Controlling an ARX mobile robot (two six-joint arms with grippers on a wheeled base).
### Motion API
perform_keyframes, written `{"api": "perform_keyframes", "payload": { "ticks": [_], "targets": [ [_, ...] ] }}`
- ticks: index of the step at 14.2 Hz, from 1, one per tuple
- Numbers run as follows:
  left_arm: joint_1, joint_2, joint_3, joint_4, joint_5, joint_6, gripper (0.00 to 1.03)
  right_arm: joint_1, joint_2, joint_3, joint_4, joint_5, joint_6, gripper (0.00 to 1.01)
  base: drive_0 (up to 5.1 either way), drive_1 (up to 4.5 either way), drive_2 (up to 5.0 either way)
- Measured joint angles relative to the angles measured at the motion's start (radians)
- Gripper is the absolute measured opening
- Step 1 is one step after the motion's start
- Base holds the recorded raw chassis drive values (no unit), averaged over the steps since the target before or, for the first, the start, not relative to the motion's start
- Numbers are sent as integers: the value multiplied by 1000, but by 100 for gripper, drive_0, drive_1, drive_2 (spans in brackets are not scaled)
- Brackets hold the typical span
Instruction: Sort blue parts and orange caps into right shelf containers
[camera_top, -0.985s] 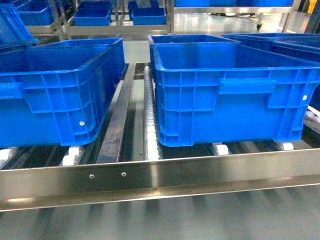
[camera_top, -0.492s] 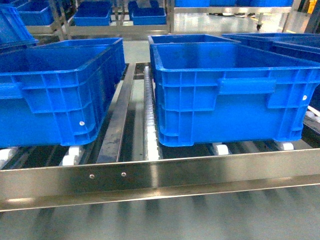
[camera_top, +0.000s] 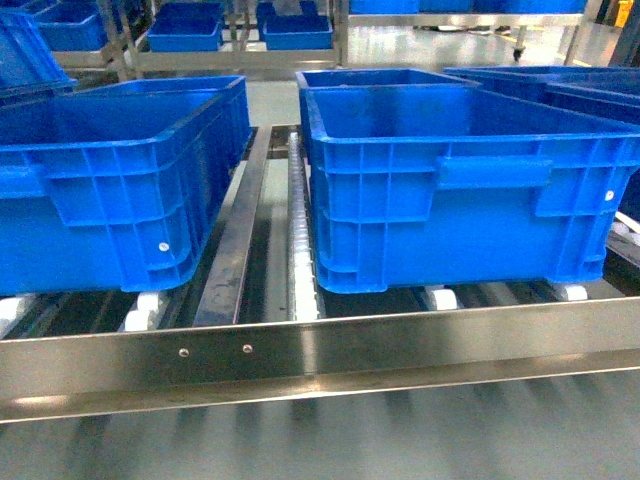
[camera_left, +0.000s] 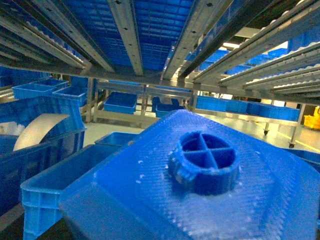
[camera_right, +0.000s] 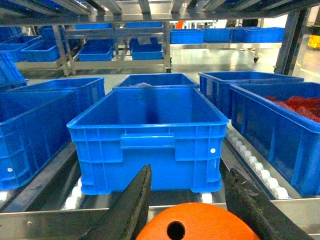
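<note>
Neither gripper shows in the head view, where two right shelf containers, one at the left (camera_top: 110, 190) and one at the right (camera_top: 460, 190), stand on the shelf (camera_top: 320, 355). In the right wrist view my right gripper (camera_right: 189, 172) is shut on an orange cap (camera_right: 197, 225), whose holed flat top faces the camera. It hangs just before the front rail, facing a container (camera_right: 150, 135). A large blue part (camera_left: 200, 185) with a round cross-ribbed boss fills the left wrist view, held close and hiding the fingers.
To the right stands a crate (camera_right: 272, 135) holding red-orange pieces (camera_right: 300, 105), with another crate (camera_right: 35, 125) at the left. Steel roller rails (camera_left: 125, 30) run overhead in the left wrist view. A lower blue crate (camera_left: 65, 175) sits behind the held part.
</note>
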Motion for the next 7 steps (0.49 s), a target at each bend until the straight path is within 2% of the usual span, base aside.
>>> {"api": "perform_keyframes", "payload": {
  "ticks": [7],
  "targets": [
    [0, 0, 0, 0, 0, 0, 59, 0, 0, 0, 0, 0, 0, 40, 0, 0, 0]
  ]
}}
